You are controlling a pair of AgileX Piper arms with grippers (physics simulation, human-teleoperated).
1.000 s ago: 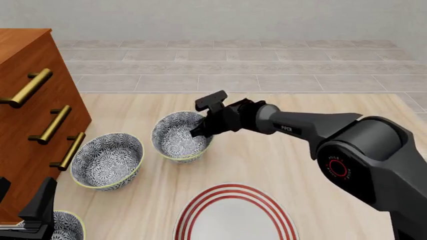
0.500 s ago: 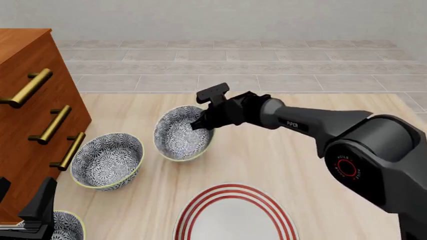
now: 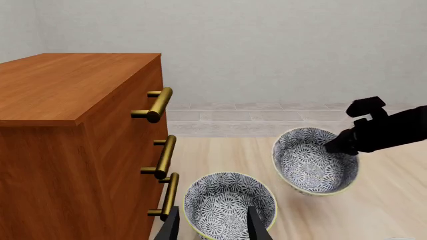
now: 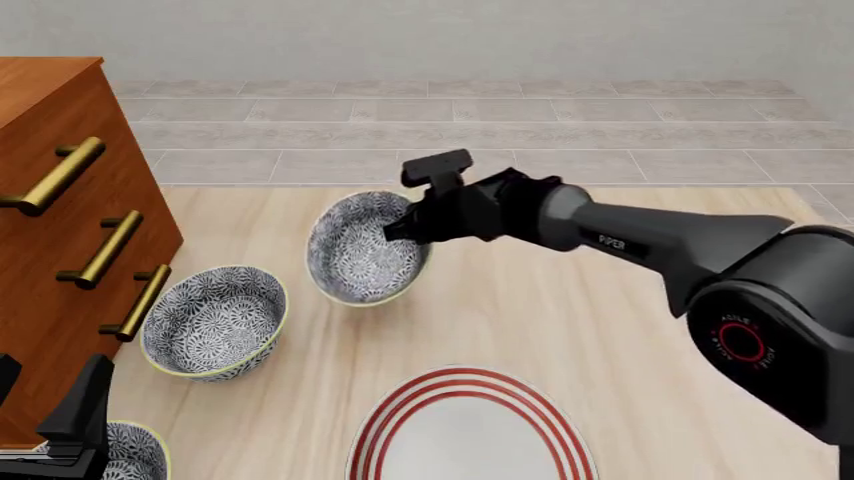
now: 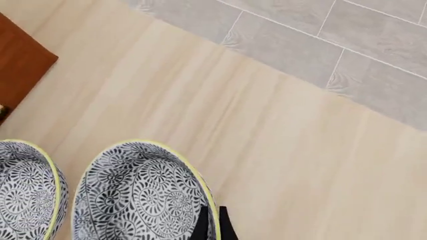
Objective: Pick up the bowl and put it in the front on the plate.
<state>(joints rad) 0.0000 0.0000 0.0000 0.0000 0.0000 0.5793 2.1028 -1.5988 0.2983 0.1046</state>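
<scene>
Bowl [image 4: 358, 250] is gripped at its rim by the right gripper [image 4: 407, 228] and held tilted. Left gripper [image 3: 213, 227] is seen with fingers apart, near the dresser.

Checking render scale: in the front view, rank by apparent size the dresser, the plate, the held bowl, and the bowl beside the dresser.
1. Dresser, cropped.
2. Plate, cropped.
3. Held bowl and bowl beside the dresser: alike; the held one is tilted in the right gripper, so no ranking.

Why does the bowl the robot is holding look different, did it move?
Yes. The bowl has lifted and tipped, sitting farther from the plate than before.
</scene>
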